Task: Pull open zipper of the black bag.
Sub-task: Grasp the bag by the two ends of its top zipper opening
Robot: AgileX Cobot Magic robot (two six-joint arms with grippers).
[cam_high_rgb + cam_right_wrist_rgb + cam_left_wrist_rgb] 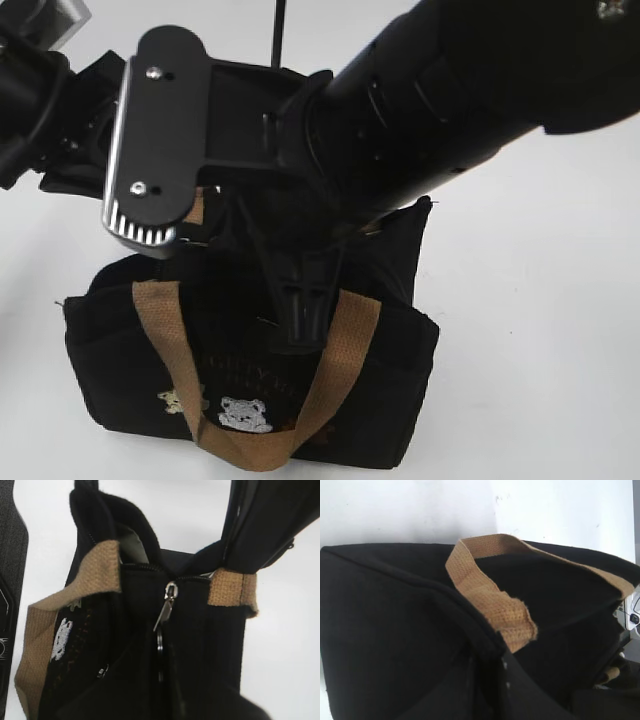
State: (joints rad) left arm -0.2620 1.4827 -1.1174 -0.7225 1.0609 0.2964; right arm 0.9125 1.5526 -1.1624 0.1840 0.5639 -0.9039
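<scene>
The black bag (130, 370) stands upright on the white table (540, 300), bears facing the exterior camera. The right gripper (305, 315) reaches down over the bag's top, jaws together; what they pinch is hidden. The zipper's silver clasp (166, 611) hangs between the tan handles. The left gripper's jaws are together, pinching the bag's top edge beside a tan handle (492, 600).

We see little apart from the white table (540, 300) — plain, matte, stretching off to every side. In the left wrist view we notice a few small dark specks (502, 498) on that surface — too faint to identify.
</scene>
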